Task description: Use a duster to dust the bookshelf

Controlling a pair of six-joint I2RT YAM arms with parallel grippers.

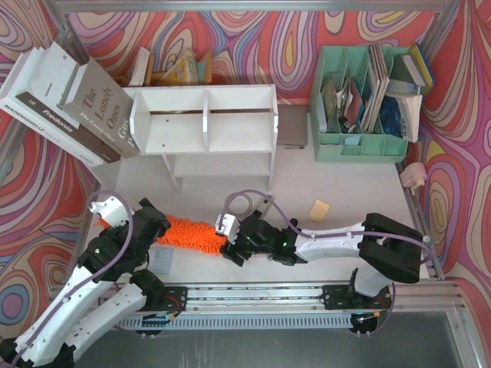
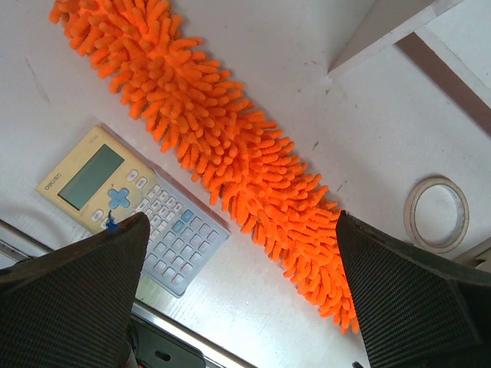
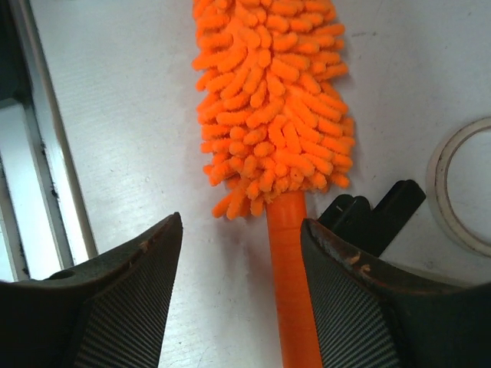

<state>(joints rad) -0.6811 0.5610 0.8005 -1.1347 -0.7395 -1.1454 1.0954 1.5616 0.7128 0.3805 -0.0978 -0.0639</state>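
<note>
The fluffy orange duster lies flat on the white table in front of the white bookshelf. My right gripper is at its handle end. In the right wrist view the gripper straddles the thin orange handle; the right finger touches it and a gap remains at the left finger. My left gripper hovers open over the duster's other end. In the left wrist view its wide-spread fingers frame the fluffy head without touching it.
A calculator lies beside the duster near the front rail. A tape ring and a small black tool lie behind the handle. A mint file organizer, leaning books and a yellow pad are around.
</note>
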